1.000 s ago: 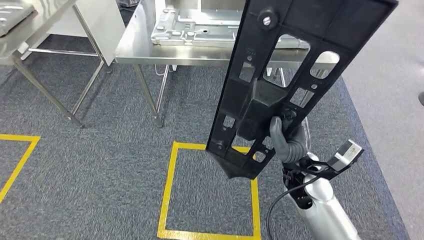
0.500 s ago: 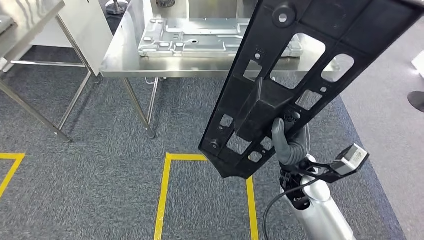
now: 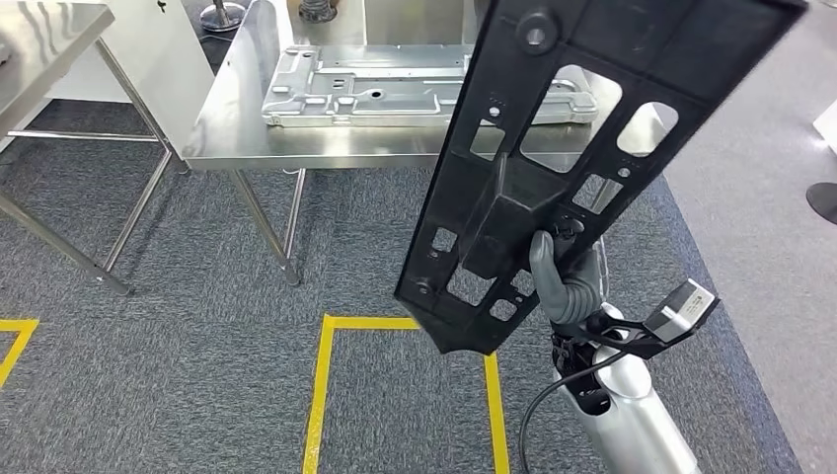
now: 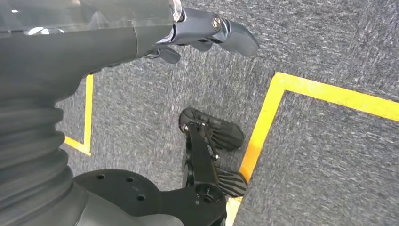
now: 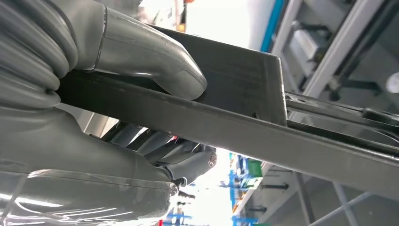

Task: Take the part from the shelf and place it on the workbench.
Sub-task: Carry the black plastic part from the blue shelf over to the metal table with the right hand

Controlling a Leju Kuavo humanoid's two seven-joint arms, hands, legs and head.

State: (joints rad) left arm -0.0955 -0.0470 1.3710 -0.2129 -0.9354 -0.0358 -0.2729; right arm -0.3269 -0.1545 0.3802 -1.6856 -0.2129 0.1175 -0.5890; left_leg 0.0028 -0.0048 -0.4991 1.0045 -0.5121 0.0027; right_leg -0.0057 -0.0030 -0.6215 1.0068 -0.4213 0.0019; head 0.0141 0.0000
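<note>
The right robot hand is gripping the black part, a long flat plastic panel with cut-out windows and a raised block near its middle. The thumb is lying across the panel's near face close to its lower end, and in the right wrist view the thumb is pressing on one face of the part while the darker fingers are wrapping under the opposite face. The panel is standing tilted, its lower tip pointing down toward the yellow floor marking and its upper end leaning away to the right, running out of the top of the head view.

Landmark: the steel table. The part is being held off the floor, in front of the table's right half as seen from the head, its upper portion overlapping the table's front edge in the picture; whether it is touching the table I cannot tell. A grey metal plate with stamped ribs and holes is lying flat on the table top, to the left of the black part. A second steel table is standing to the left of the first, well apart. Grey carpet is lying under and in front of the table.

The left robot hand is hanging over the carpet, fingers apart, holding nothing.
</note>
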